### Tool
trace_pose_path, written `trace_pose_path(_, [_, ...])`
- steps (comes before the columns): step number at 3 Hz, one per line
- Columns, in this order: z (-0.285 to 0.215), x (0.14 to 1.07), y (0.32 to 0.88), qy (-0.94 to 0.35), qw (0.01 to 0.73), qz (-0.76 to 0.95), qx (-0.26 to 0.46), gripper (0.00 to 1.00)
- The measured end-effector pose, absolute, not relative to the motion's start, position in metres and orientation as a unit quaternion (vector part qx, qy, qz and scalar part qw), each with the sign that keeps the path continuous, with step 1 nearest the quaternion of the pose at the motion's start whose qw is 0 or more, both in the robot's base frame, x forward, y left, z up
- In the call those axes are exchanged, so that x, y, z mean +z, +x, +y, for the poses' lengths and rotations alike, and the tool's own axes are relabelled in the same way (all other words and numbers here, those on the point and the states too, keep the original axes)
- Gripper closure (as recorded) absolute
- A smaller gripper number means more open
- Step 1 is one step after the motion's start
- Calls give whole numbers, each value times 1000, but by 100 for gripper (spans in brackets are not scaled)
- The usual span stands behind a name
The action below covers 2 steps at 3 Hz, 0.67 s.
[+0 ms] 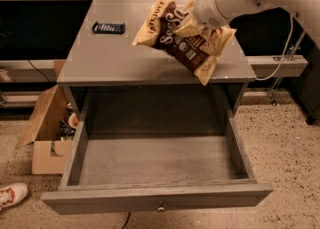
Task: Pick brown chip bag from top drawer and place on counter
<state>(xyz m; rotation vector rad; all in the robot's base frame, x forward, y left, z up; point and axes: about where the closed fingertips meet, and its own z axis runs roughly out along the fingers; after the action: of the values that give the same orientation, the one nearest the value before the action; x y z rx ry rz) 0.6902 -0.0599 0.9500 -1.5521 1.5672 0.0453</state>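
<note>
The brown chip bag hangs tilted in the air above the right half of the counter, its tan ends spread left and right. My gripper is shut on the bag's upper middle, with the white arm reaching in from the upper right. The top drawer is pulled fully out below the counter and is empty inside; its small round knob shows on the front panel.
A small dark flat bar wrapper lies on the counter's back left. An open cardboard box stands on the floor to the left of the cabinet, with a shoe near it. A cable hangs at the right.
</note>
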Motion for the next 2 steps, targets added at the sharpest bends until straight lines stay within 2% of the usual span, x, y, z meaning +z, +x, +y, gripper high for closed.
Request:
trace_pose_path(1, [-44, 935, 720, -623, 446, 642, 37, 100])
trace_pose_path(2, [-42, 936, 722, -622, 448, 641, 38, 82])
